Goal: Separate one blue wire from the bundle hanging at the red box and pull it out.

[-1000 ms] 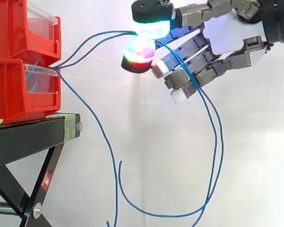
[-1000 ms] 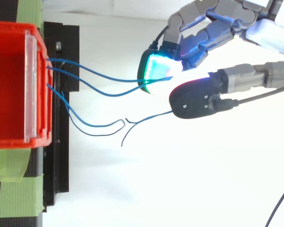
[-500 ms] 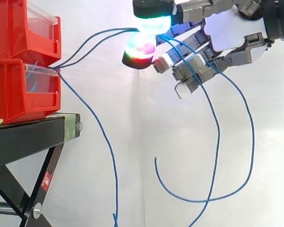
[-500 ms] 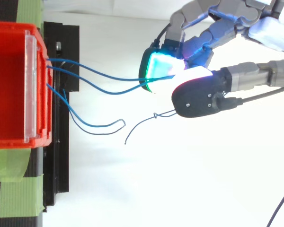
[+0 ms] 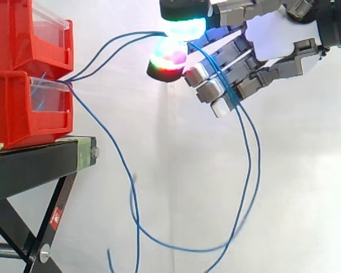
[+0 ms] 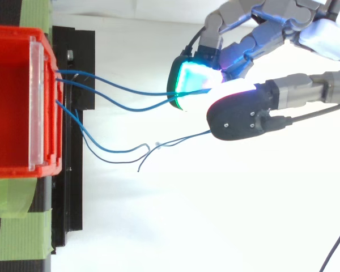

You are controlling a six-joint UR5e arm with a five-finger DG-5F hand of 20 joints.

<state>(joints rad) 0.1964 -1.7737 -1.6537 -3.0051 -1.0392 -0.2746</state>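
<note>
Side view: I see the red boxes (image 5: pixel 14 108) stacked two high at the far left, on a black stand (image 5: pixel 34 165).
Boxes: each has a clear front panel (image 5: pixel 48 102); behind the lower panel I make out a bit of blue wire inside.
Bundle: the blue wires (image 6: pixel 130 109) leave the front of the red boxes where the upper one meets the lower.
Robot: my hand (image 5: pixel 273 40) sits well out from the red boxes, higher than that exit point.
Fingers: two glowing pads (image 5: pixel 182 25) are closed together on two of the blue wires; the other fingers are fairly straight, slanting down toward the red boxes.
Pinched pair: it rises from the red boxes to the pads, drapes over the straight fingers, then hangs in long loops.
Loose wire (image 5: pixel 112 145): it drops from the red boxes past the stand's edge, unheld.
In the way: the hanging loops cross that loose wire low down.
Top view: slack blue ends curl between the red boxes and my hand.
Around: green tape (image 6: pixel 20 235) beside the red boxes; white curtain (image 5: pixel 307 199) behind.
</note>
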